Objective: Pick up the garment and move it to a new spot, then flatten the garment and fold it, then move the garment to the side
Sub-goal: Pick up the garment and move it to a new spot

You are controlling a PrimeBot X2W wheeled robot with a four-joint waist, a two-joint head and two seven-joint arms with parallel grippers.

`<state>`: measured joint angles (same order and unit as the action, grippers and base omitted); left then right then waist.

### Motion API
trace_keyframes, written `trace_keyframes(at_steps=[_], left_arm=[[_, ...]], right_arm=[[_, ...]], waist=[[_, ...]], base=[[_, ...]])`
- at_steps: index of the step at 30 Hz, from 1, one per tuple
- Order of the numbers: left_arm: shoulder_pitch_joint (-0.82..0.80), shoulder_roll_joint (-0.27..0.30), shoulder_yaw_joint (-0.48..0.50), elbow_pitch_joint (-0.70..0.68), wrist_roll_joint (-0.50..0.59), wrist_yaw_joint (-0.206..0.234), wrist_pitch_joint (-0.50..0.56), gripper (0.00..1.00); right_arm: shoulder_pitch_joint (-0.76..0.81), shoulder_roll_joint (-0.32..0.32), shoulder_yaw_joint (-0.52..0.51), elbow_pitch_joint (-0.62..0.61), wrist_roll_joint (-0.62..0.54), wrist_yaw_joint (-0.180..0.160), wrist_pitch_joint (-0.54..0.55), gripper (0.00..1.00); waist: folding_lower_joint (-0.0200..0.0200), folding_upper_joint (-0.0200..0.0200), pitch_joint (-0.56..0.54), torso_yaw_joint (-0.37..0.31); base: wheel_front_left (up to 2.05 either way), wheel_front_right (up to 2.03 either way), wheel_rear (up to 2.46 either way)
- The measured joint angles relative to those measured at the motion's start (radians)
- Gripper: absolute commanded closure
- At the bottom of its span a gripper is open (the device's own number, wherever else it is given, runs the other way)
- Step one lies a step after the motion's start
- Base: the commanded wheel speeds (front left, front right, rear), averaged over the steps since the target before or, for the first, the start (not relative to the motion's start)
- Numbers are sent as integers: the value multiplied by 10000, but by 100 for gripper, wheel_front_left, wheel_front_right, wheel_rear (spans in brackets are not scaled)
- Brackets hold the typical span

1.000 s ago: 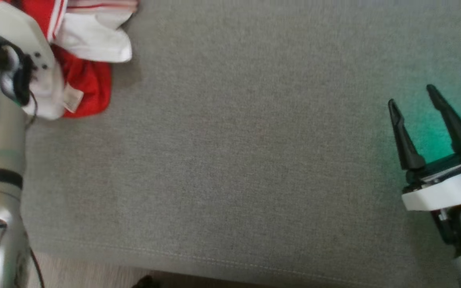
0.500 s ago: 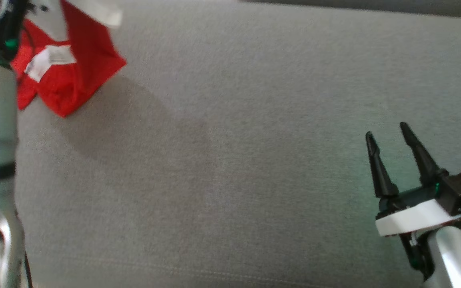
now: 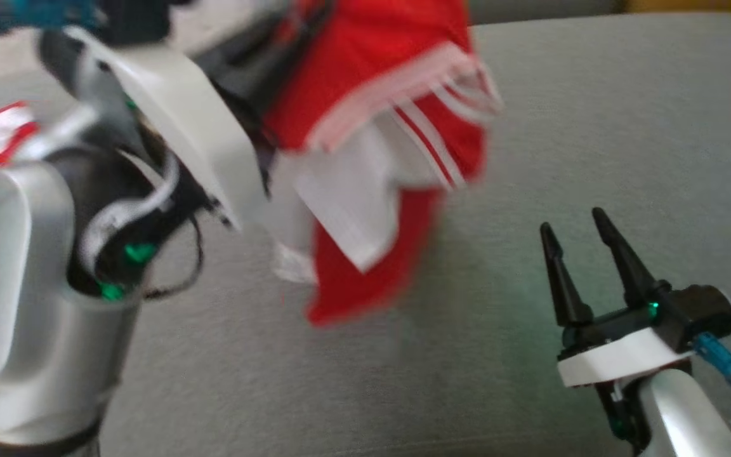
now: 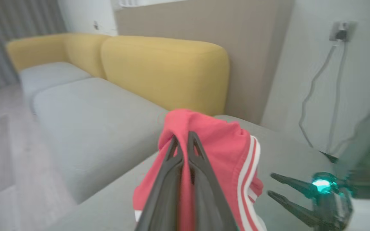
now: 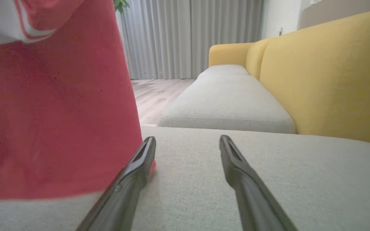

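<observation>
My left claw (image 4: 182, 136) is pinched shut on the garment (image 4: 223, 144), its two fingers pressed together with a fold of red cloth bunched over and around the tips. The garment is red with white stripes and a white panel. It hangs from that grip above the grey seat (image 3: 594, 127), at the left and middle of the head view, draping down beside my left wrist. Its lowest red corner comes close to the seat, but the head view is smeared there, so I cannot say whether it touches. My right claw (image 3: 570, 221) stands at the near right with its fingers a moderate way apart and holding nothing, tips pointing to the far side, low over the seat. In the right wrist view the red cloth hangs just beside one of its fingers. A yellow backrest (image 5: 326, 70) rises at the far edge of the seat.
</observation>
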<state>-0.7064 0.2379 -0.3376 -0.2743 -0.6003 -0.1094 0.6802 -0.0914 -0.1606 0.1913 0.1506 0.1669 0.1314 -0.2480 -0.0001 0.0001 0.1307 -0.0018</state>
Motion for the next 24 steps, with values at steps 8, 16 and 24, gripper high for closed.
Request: trace_keyframes(at_steps=[8,16,24], left_arm=[[218,-422,-462,777,-721,483,1093,100],[129,-978,-940,5520,715,612,-1233,100],[-435,-1747,-370,9553,970,932,-5219,0]], right_arm=[[-225,418,451,-79,61,0,-2,0],[-487,616,537,-134,111,0,-19,0],[-504,828,464,-73,169,0,-27,0]], waist=[[0,0,178,-1630],[0,0,592,-3127],[1,0,932,-3590]], base=[[0,0,0],[0,0,0],[0,0,0]])
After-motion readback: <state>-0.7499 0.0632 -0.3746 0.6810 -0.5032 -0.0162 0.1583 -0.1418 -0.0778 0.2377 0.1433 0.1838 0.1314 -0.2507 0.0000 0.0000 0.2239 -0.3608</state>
